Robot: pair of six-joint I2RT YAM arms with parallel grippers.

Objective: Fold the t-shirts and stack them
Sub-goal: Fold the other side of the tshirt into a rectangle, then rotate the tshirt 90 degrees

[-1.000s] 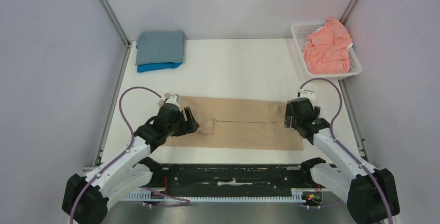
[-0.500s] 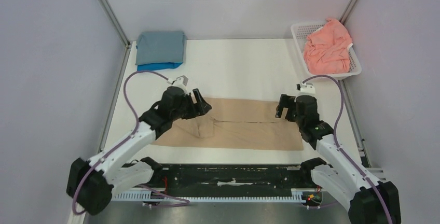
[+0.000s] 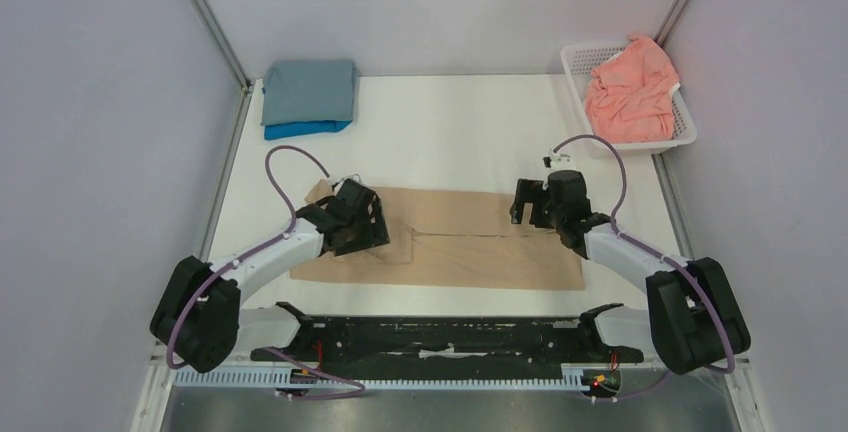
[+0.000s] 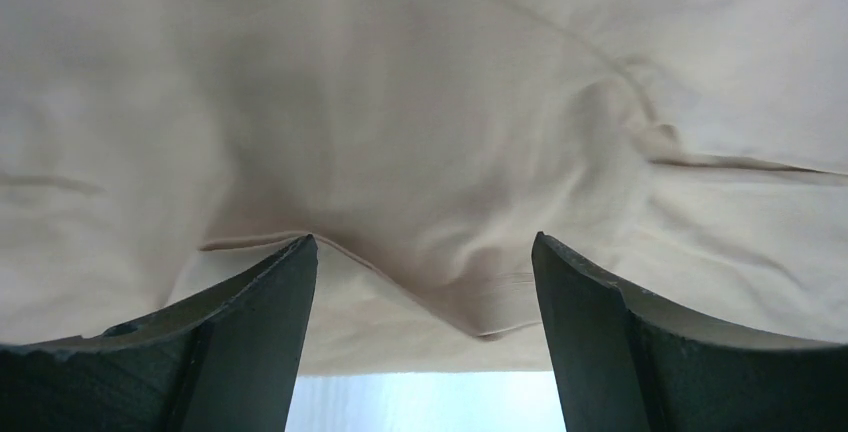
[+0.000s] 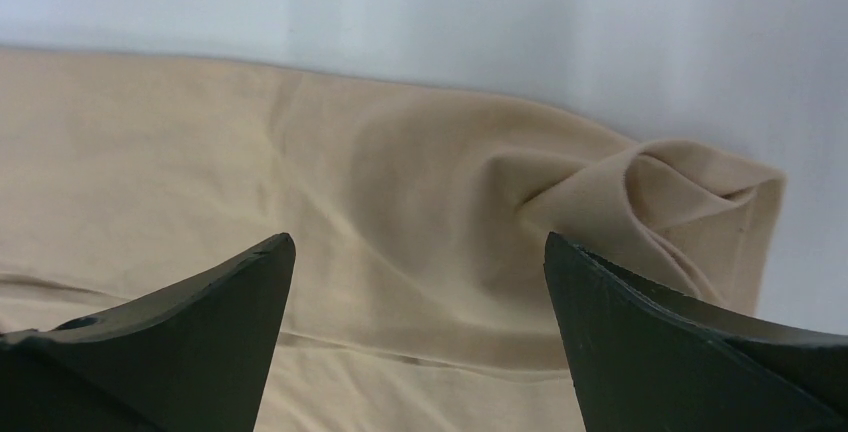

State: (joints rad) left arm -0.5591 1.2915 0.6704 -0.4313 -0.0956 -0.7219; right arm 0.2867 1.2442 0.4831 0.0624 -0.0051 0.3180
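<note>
The tan t-shirt (image 3: 470, 244) lies flat as a long folded band along the near edge of the table (image 3: 450, 137), about midway between the left and right edges, with its long sides parallel to the near edge. The left gripper (image 3: 378, 230) is low over the band's left end, jaws spread wide. In the left wrist view the two dark fingers (image 4: 255, 322) frame a loose fold of tan cloth and nothing is pinched between them. A strip of white table shows just below that fold. The right gripper (image 3: 522, 204) is low over the far side of the band near its right end, jaws also spread wide with nothing held. The right wrist view shows the shirt's far edge (image 5: 400, 87) running straight, bare table beyond it, and a curled-over corner (image 5: 690, 192) at the right. In the far left corner the grey-blue t-shirt (image 3: 308, 90) lies folded on the bright blue t-shirt (image 3: 300, 131), well apart from the band. In the far right corner the salmon-pink t-shirt (image 3: 630, 92) is heaped in the white lattice basket (image 3: 573, 70). Bare table runs between the band and the far edge, and between the stack and the basket.
</note>
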